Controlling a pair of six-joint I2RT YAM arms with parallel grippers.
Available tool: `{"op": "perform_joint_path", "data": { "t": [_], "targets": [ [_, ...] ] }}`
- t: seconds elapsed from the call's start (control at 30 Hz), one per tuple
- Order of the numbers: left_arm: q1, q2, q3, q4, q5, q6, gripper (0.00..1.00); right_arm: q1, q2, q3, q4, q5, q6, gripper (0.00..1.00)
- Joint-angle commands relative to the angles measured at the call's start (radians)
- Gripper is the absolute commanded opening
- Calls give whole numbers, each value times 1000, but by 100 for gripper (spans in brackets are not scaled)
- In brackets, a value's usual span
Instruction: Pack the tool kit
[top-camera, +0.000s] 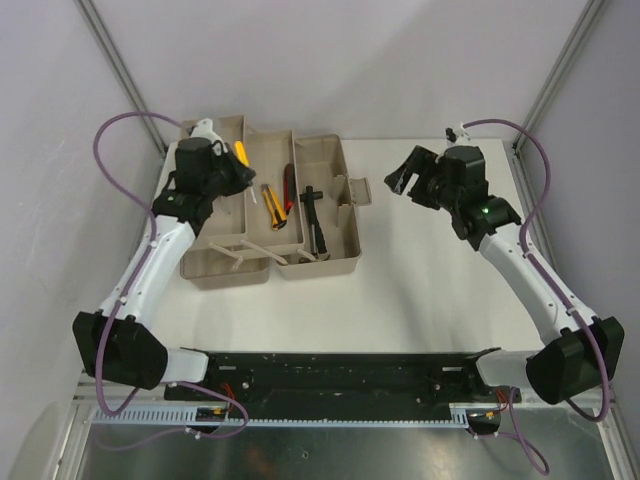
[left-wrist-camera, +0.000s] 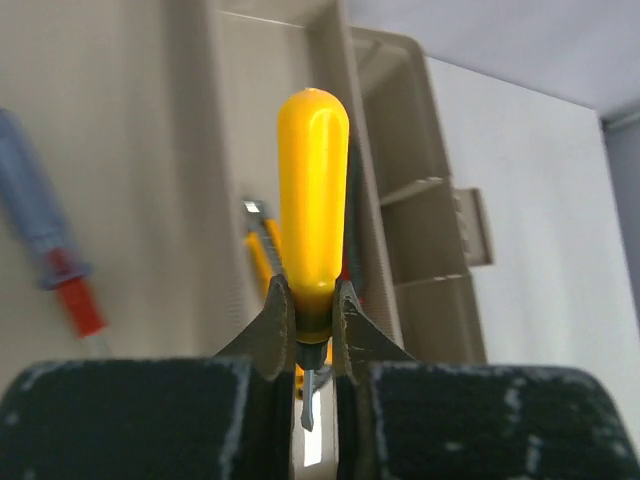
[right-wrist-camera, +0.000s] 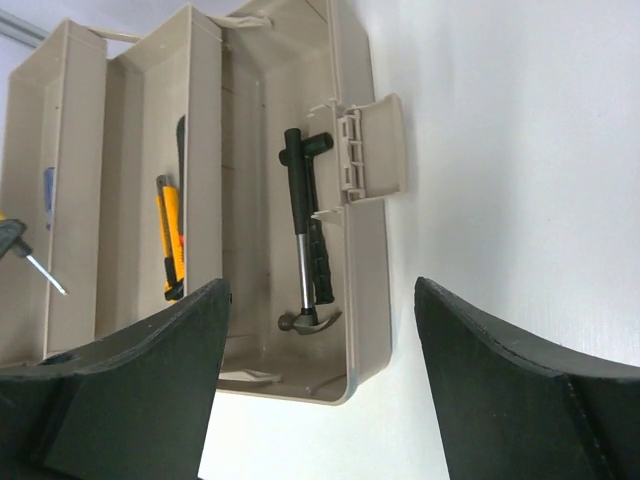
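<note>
The open beige tool kit (top-camera: 340, 265) sits left of the table's middle with its trays folded out. In it lie a black hammer (top-camera: 315, 215), yellow-handled pliers (top-camera: 272, 205) and a red-handled tool (top-camera: 290, 190). My left gripper (top-camera: 240, 168) hovers over the far left tray, shut on a yellow-handled screwdriver (left-wrist-camera: 313, 200) whose metal tip points back between the fingers. A blue and red screwdriver (left-wrist-camera: 45, 250) lies in the tray below it. My right gripper (top-camera: 405, 178) hangs open and holds nothing, above the table to the right of the box.
The box's latch flap (right-wrist-camera: 375, 145) sticks out on the side facing my right gripper (right-wrist-camera: 320, 390). The hammer (right-wrist-camera: 305, 240) lies along the nearest compartment, by the box wall (right-wrist-camera: 365, 280). White table surface (top-camera: 430, 280) stretches right of the box.
</note>
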Motion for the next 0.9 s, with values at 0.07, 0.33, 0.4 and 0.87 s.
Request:
{"op": "perform_joint_path", "data": {
  "t": [0.07, 0.33, 0.4, 0.87],
  "targets": [
    [117, -43, 29, -109, -65, 91, 0, -34, 37, -1, 0, -47, 5, 77],
    [263, -77, 16, -185, -108, 120, 0, -57, 84, -7, -8, -93, 1, 76],
    [274, -79, 21, -188, -72, 102, 0, -60, 95, -7, -3, -102, 0, 75],
    [484, -20, 211, -214, 401, 59, 0, -66, 131, -7, 8, -138, 8, 74]
  ]
}}
